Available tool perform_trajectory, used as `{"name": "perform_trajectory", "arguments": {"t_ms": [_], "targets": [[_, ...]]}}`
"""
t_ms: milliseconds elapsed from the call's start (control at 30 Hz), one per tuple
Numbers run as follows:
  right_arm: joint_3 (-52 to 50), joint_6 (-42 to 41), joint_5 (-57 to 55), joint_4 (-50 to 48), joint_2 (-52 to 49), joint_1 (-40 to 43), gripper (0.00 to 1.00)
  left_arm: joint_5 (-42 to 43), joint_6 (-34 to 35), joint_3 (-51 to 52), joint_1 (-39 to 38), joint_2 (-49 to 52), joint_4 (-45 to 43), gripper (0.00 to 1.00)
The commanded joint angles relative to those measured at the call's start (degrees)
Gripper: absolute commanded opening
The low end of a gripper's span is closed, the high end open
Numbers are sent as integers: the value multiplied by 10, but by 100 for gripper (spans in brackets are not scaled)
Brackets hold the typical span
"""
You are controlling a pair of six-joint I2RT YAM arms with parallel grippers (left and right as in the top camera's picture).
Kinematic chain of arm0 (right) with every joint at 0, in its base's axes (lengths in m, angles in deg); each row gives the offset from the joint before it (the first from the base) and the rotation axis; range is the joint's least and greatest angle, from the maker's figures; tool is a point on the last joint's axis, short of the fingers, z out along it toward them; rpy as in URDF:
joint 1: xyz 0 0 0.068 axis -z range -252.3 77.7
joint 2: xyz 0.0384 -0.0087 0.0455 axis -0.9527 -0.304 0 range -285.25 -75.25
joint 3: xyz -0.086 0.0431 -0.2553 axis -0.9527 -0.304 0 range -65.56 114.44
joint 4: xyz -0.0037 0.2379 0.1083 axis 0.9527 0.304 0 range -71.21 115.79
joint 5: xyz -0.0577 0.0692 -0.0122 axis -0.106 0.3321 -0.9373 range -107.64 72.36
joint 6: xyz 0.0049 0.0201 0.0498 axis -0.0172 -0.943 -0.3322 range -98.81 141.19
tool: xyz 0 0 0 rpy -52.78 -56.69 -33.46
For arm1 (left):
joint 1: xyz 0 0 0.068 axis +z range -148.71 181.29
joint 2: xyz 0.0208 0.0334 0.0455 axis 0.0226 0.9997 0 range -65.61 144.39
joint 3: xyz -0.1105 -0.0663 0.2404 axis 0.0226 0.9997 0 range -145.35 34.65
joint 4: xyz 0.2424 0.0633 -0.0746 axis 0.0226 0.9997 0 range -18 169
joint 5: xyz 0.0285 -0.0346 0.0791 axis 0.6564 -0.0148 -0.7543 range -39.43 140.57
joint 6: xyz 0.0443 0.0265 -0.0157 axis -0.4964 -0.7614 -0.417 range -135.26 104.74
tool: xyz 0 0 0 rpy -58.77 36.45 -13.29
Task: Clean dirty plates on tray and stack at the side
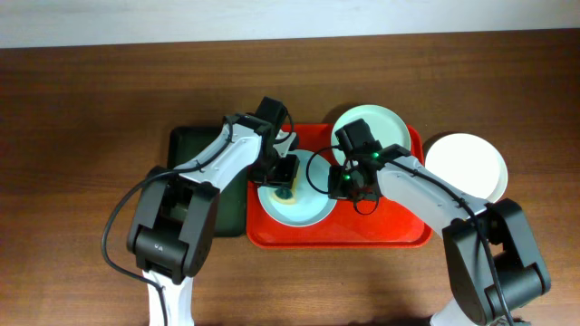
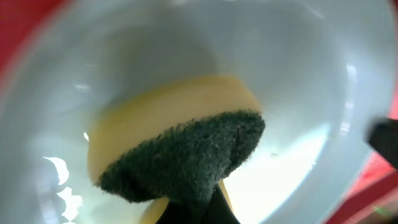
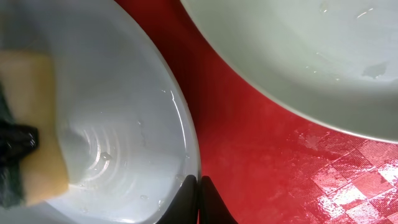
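We log the left gripper (image 1: 284, 174) pinching a sponge (image 2: 186, 155), pressed down onto a mint plate (image 1: 313, 213) in the left half of the tray (image 1: 399, 231). The right gripper (image 3: 199, 200), fingertips pressed together, sits at that plate's right rim, mid-tray.

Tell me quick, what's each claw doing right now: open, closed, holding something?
Left gripper: closed on the sponge, pressed to the pale plate.
Right gripper: closed, pinching that plate's rim.

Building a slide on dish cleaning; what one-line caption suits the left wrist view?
Left gripper holds a yellow sponge, green scouring side facing the camera, against a pale plate on the red tray.
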Motion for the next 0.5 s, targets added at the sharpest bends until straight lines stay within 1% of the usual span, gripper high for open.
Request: {"name": "perform_trajectory", "arguments": {"t_ms": [0, 133, 233, 300, 467], "targets": [[-2, 2, 10, -4, 3, -2, 4, 79, -15, -35, 21, -22, -1, 0], [-2, 2, 16, -3, 3, -2, 4, 25, -4, -41, 38, -56, 4, 0], [-2, 2, 30, -4, 3, -2, 4, -26, -5, -38, 35, -55, 21, 0], [-2, 2, 30, -4, 3, -2, 4, -75, -4, -21, 23, -53, 20, 0], [-2, 4, 46, -4, 3, -2, 4, -102, 4, 17, 1, -51, -8, 0]]}}
